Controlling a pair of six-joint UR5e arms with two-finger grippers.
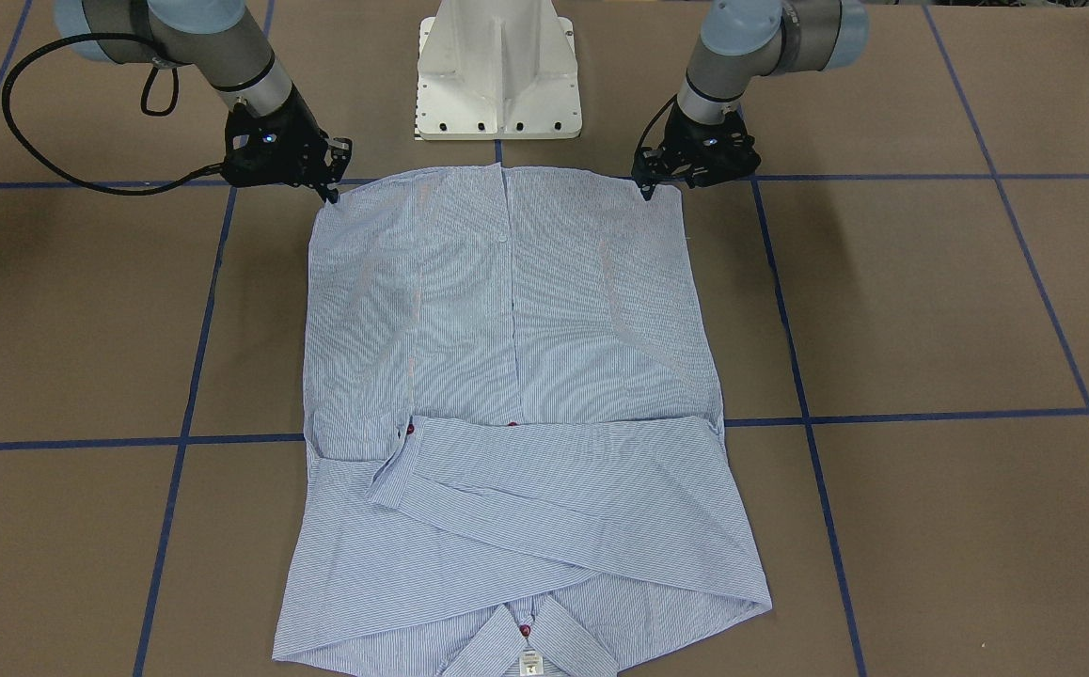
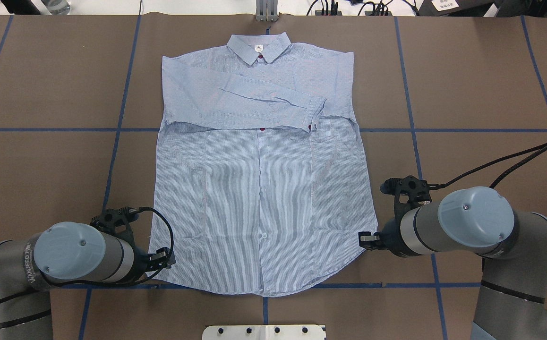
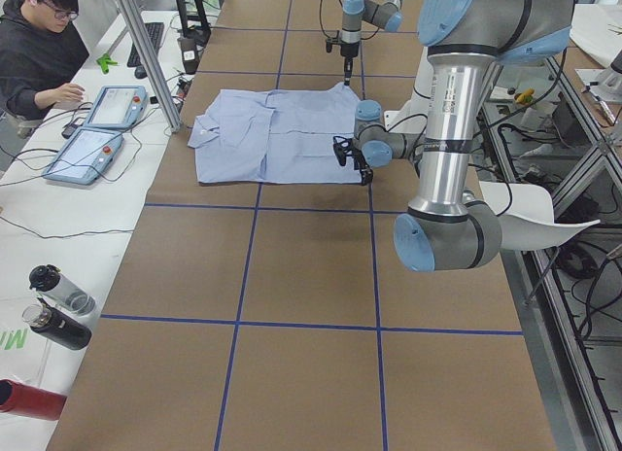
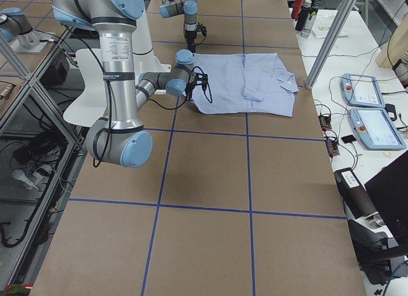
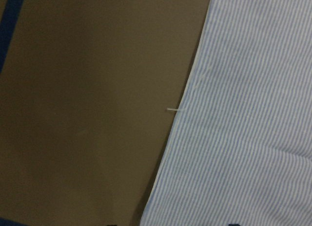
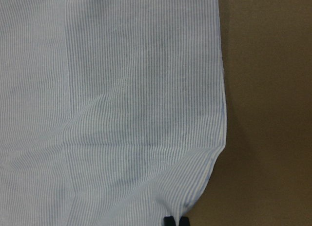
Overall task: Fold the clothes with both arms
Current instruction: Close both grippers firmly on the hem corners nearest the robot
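Note:
The striped shirt [image 2: 259, 198] lies flat and buttoned on the brown table, collar [image 2: 259, 47] at the far side, both sleeves folded across the chest. My left gripper [image 2: 165, 259] is at the hem's left corner. Its wrist view shows the shirt's side edge [image 5: 185, 109] and two dark fingertips [image 5: 234, 224] far apart at the bottom, so it is open. My right gripper [image 2: 365, 238] is at the hem's right corner. In its wrist view the fingertips [image 6: 169, 221] stand close together on the corner of the shirt [image 6: 122, 89], and creases run toward them.
The white pedestal base [image 2: 264, 332] stands just behind the hem. Blue tape lines [image 2: 410, 130] grid the table. A side bench holds two tablets [image 3: 97, 130] and bottles [image 3: 58, 305], with a person [image 3: 39, 43] seated there. Cables trail from both wrists.

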